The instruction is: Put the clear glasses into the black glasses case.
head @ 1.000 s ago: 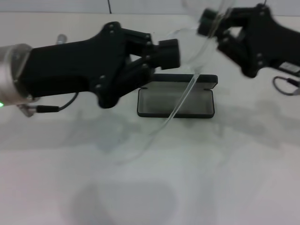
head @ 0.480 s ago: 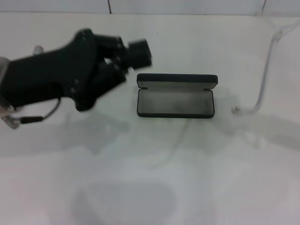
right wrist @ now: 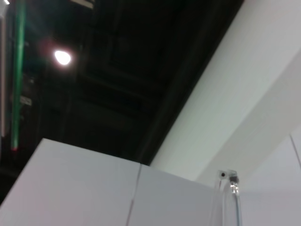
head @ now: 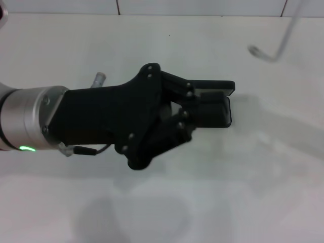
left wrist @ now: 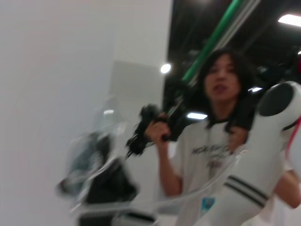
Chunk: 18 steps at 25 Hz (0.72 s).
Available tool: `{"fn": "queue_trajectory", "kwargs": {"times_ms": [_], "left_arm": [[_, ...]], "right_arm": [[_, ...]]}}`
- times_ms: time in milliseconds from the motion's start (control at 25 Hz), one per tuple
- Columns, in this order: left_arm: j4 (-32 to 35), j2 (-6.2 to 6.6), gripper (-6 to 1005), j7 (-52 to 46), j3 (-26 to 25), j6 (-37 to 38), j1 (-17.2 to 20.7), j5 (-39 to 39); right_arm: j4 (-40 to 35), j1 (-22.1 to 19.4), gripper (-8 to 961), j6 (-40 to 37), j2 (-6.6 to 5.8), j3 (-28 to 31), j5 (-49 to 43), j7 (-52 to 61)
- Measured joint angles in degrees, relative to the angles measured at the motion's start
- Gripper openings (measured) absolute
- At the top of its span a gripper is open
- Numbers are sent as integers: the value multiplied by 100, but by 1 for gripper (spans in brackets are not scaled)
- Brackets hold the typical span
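Two jobs now: steady black glasses case (head: 225, 88) under left gripper (head: 212, 109) (finger state unreadable), raise clear glasses (head: 276, 48) slowly, arms folded.

A black, angular left gripper (head: 202, 109) with round screws is joined to a silver wrist cuff (head: 30, 124) lit green.

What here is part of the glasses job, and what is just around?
Part of the job:
- clear glasses, one arm visible, up off the table at far right
- black glasses case, lid open, mostly hidden
- left gripper, over the case

Just around:
- white table
- person in the left wrist view
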Motion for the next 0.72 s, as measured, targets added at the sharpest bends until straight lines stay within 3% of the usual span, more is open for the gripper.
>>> {"fn": "queue_trajectory", "kwargs": {"times_ms": [240,400,720], "left_arm": [[-113,-12,51,488,502,45,-65,-605],[-268,-16,51,801,747,51,-77,-1025],[-716,-28,51,877,773,40,-103,-1790]], "right_arm": [[592,375,99,185,1,-141,3,-546],[661,467,99,518,-2,-547,3,-837],[580,538,98,1025,-4,-1152,2,-1056]]}}
